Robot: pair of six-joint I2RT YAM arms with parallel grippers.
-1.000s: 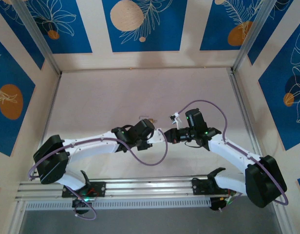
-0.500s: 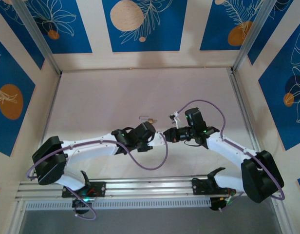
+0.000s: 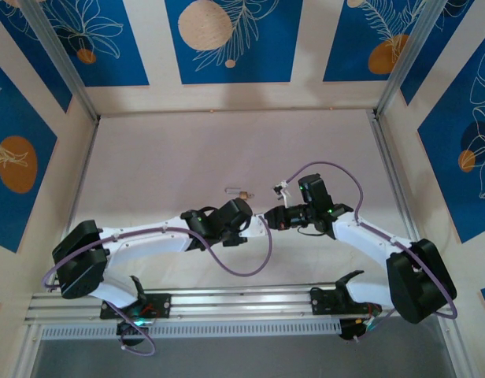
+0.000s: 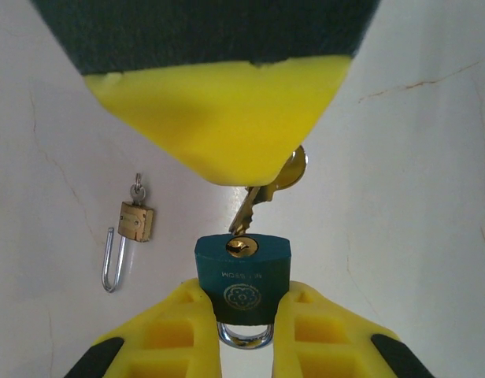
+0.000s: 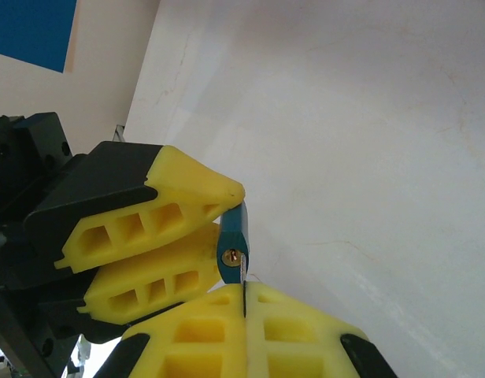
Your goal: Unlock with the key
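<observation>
Both clenched, left pincer (image 4: 244, 301) gripping teal padlock (image 4: 242, 272) (shackle (image 4: 244, 337) inward), right pincer (image 5: 244, 293) pinching key (image 4: 259, 200) at keyhole (image 4: 241, 246).

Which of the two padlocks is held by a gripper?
The teal padlock, clamped between the left gripper's fingers; the brass padlock lies apart on the table, untouched.

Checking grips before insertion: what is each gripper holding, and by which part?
Left gripper clamps the teal padlock by its body's sides. Right gripper pinches the key by its head, tip at the keyhole.
</observation>
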